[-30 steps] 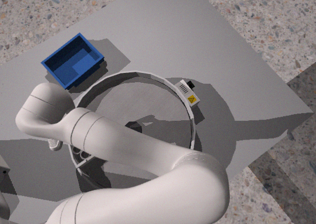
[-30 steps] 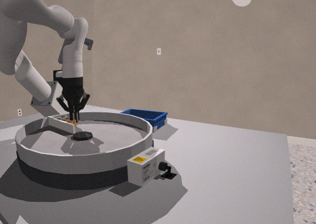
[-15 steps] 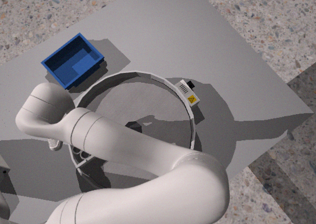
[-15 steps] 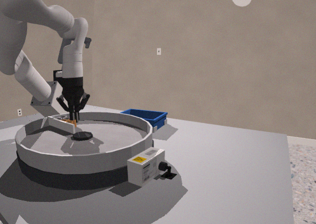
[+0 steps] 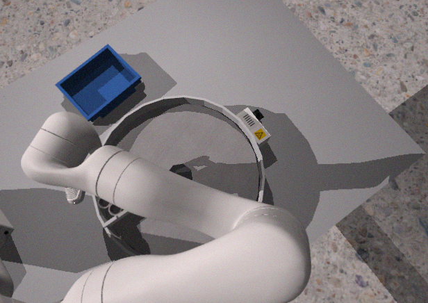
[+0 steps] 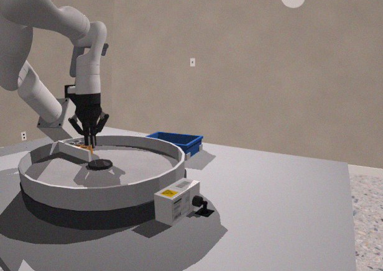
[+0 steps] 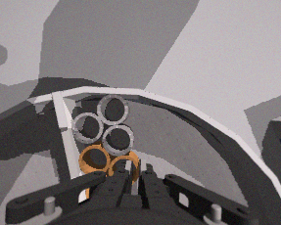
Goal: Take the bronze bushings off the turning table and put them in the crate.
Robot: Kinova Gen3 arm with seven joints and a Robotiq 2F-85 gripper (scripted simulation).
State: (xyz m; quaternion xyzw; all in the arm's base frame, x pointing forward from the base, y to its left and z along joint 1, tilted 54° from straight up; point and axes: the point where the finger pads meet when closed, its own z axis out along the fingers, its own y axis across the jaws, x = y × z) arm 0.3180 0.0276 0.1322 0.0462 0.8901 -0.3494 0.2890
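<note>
My gripper (image 6: 90,145) (image 7: 135,167) is low over the turning table (image 5: 167,131) (image 6: 140,161) (image 7: 173,129), beside the divider. Its fingers are nearly together, shut on the wall of a bronze bushing (image 7: 129,155), which still stands at table level in the group. Another bronze bushing (image 7: 94,147) stands just left of it in the wrist view. A bit of orange (image 7: 87,194) shows below, mostly hidden by the gripper. Three steel bushings (image 7: 113,97) (image 7: 87,113) (image 7: 118,154) stand beyond the bronze ones. The blue crate (image 5: 116,99) (image 6: 194,146) shows no bushings in its visible part.
A pale divider (image 6: 76,152) (image 7: 64,117) runs inward from the table's raised rim (image 5: 261,169) (image 6: 93,198), beside the bushings. A dark hub (image 5: 183,170) (image 6: 100,164) is at the middle. A white box (image 5: 253,125) (image 6: 165,206) stands against the rim's outside.
</note>
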